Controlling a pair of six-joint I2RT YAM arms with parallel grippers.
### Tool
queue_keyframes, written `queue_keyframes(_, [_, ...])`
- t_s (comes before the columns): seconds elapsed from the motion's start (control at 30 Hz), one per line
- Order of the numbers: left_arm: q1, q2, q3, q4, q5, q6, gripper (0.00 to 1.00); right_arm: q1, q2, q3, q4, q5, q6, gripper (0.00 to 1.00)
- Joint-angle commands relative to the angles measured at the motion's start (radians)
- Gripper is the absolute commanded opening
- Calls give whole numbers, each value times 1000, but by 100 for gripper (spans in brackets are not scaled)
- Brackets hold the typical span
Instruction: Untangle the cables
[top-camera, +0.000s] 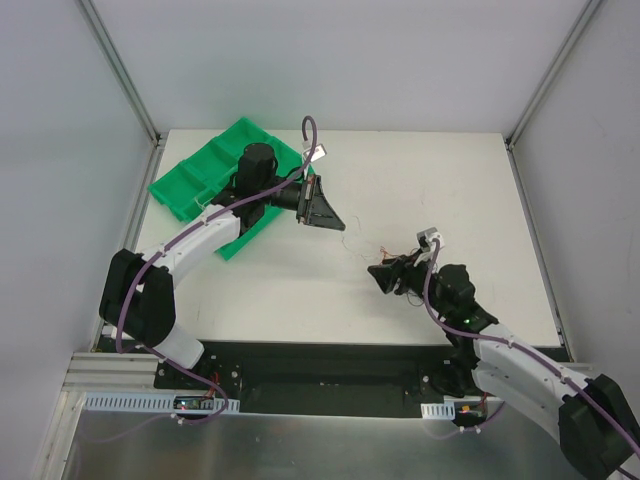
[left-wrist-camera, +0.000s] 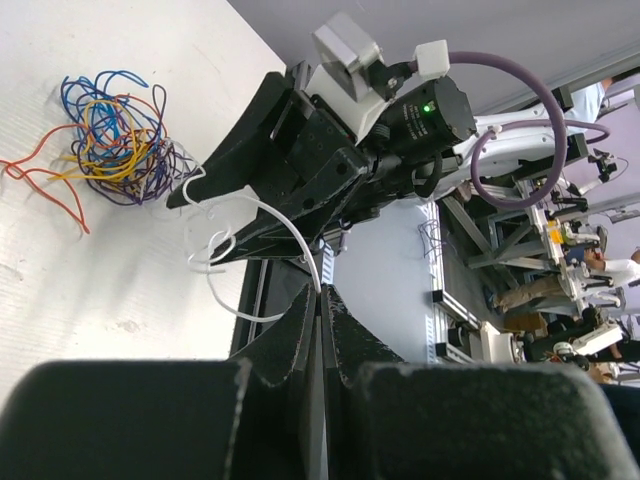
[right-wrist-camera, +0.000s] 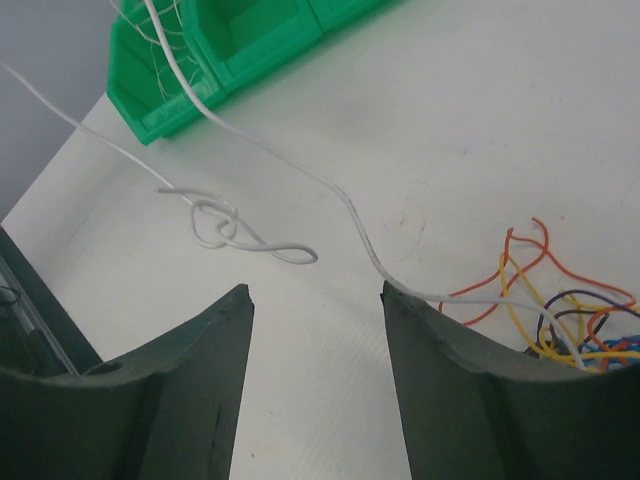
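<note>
Two fingers of the left gripper (left-wrist-camera: 320, 300) are pressed together on a white wire (left-wrist-camera: 296, 232) that runs into the tangle of coloured wires (right-wrist-camera: 570, 320) on the bench (top-camera: 450, 180). The right gripper (right-wrist-camera: 317, 295) has its fingers apart, just beside that tangle.

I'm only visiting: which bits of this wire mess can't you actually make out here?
- Top view: the coloured tangle is too small and thin to follow single wires.
- Right wrist view: that tangle runs off the right edge and behind the right tool's finger.
- Left wrist view: the white wire vanishes between the left tool's shut fingers, end hidden.
- Top view: the left arm covers part of the green tray.
</note>
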Motion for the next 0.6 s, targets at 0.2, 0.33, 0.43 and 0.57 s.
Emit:
queue_keyframes(0.2, [7,-37,-7,75,48,-27,0,24,31,-14,244,147,43,57])
queue_keyframes(0.33, [7,-35,-10,95,51,-41,0,26,67,-13,292,156,42,57])
queue_keyframes(0.43, [7,-37,-15,110,54,-54,0,32,103,-14,336,170,42,56])
queue_keyframes(0.57, [7,-38,-19,126,57,-66,0,40,163,-17,411,216,51,54])
